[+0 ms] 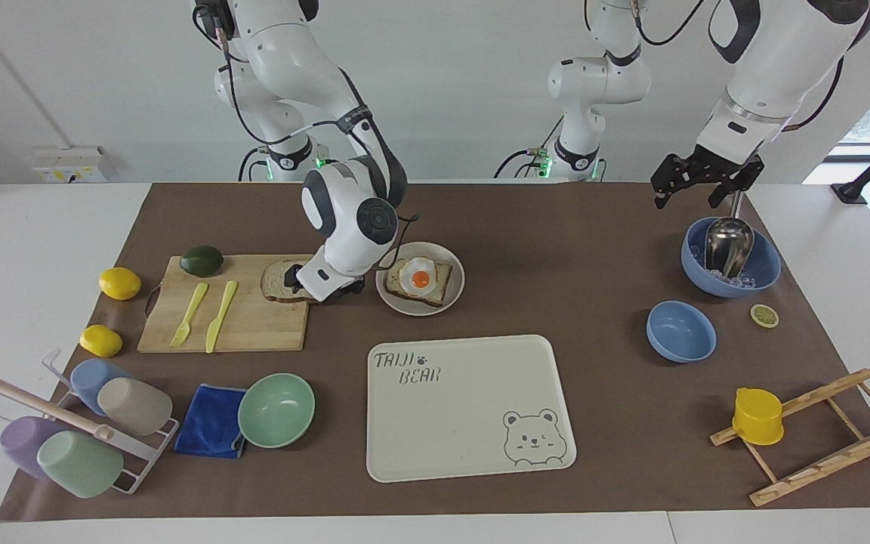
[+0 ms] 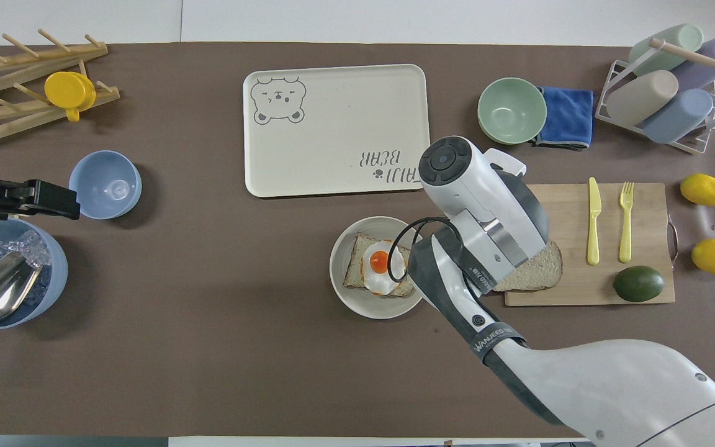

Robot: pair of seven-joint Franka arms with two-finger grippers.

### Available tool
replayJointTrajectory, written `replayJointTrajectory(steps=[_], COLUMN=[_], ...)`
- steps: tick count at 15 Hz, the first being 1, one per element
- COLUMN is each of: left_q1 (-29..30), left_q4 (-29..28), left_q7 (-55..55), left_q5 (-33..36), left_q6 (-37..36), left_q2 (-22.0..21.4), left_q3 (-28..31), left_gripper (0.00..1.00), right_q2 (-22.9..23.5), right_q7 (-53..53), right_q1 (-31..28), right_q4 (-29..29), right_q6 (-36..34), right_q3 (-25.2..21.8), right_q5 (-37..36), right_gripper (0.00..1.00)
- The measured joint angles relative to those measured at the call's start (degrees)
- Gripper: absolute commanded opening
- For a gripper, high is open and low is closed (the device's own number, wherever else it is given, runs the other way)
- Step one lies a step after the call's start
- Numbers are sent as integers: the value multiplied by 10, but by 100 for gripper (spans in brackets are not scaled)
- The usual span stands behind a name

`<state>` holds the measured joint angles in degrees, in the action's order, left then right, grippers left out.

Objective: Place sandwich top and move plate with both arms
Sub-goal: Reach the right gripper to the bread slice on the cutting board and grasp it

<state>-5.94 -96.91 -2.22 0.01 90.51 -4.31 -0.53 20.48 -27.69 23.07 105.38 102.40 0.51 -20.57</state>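
On the cutting board (image 1: pixel 254 332) beside the plate (image 1: pixel 456 296), I have the right gripper (image 1: pixel 322 291) low at the sandwich top (image 1: pixel 276 281), its opening hidden; the left gripper (image 1: pixel 695 185) waits spread over the ice bowl (image 1: pixel 763 273).

The table (image 1: pixel 571 227) wears a brown mat, and nearly everything lies on it. At its centre sits the plate (image 1: pixel 456 291); at the plate's 6 o'clock in the facing view, the bear tray (image 1: pixel 473 453). At 9 o'clock — the cutting board (image 1: pixel 254 332), two lemons (image 1: pixel 119 283) past it. At 7 o'clock, a green bowl (image 1: pixel 276 409), blue cloth (image 1: pixel 210 420) and cup rack (image 1: pixel 140 461). At 3 o'clock — two blue bowls (image 1: pixel 680 331), a lemon slice (image 1: pixel 764 315), a wooden rack (image 1: pixel 820 431).
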Motion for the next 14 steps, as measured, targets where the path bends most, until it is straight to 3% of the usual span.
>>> replayJointTrajectory(steps=[14], left_q1=[0], left_q4=[0], left_q7=[0], left_q5=[0], left_q6=[0], left_q2=[0], left_q3=[0], left_gripper=[100], right_q2=[-14], right_q7=[-15], right_q1=[-9], right_q4=[51], right_q6=[11], right_q3=[-2], right_q5=[7], right_gripper=[99])
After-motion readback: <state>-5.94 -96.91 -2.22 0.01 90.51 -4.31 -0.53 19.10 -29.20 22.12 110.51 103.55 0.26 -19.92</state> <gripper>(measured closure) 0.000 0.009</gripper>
